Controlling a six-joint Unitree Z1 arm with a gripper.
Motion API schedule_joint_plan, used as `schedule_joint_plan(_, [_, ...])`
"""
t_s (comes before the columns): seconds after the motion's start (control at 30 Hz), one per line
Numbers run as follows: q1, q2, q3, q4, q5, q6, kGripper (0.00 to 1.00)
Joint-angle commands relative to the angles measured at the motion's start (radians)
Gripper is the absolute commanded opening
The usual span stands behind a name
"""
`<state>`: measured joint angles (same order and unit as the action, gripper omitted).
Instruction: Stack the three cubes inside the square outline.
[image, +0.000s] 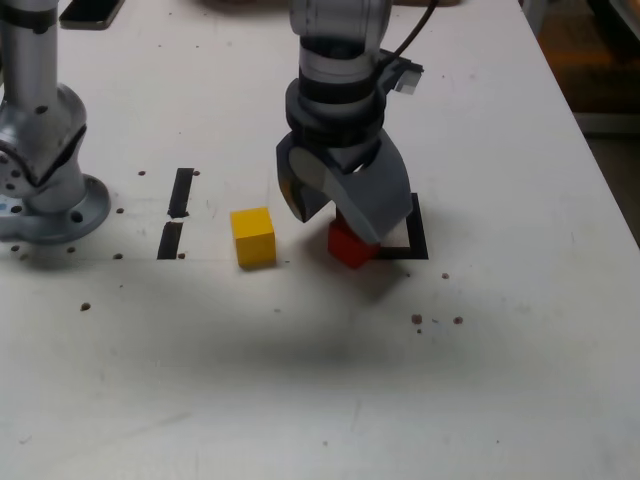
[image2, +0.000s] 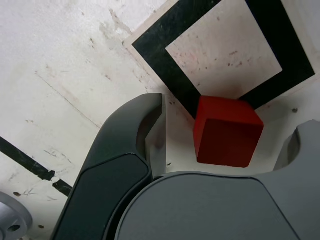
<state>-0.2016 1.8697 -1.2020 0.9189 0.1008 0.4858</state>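
A red cube (image: 350, 245) rests on the white table, at the near corner of the square outline (image: 417, 238) and partly over its black tape. My gripper (image: 338, 222) hangs low over it, open, with one finger on each side of the cube and a gap at both. In the wrist view the red cube (image2: 227, 132) lies between the grey fingers (image2: 155, 135), touching the corner of the square outline (image2: 155, 40), whose white centre is bare. A yellow cube (image: 253, 236) stands by itself further toward the exterior view's left.
The arm's metal base (image: 45, 190) stands at the exterior view's left. Two short black tape strips (image: 178, 192) lie between it and the yellow cube. The table's edge (image: 600, 170) runs along the exterior view's right. Small dark specks dot the surface.
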Motion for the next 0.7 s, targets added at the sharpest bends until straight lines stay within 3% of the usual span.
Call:
schedule_joint_plan(0.0, [-0.011, 0.006, -0.002, -0.008, 0.006, -0.008, 0.85])
schedule_joint_plan(0.17, [-0.031, 0.017, -0.006, -0.033, 0.008, -0.031, 0.81])
schedule_joint_plan(0.37, [-0.049, 0.027, 0.006, -0.083, 0.004, -0.058, 0.65])
schedule_joint_plan(0.67, [-0.051, 0.020, 0.068, -0.177, -0.008, -0.079, 0.18])
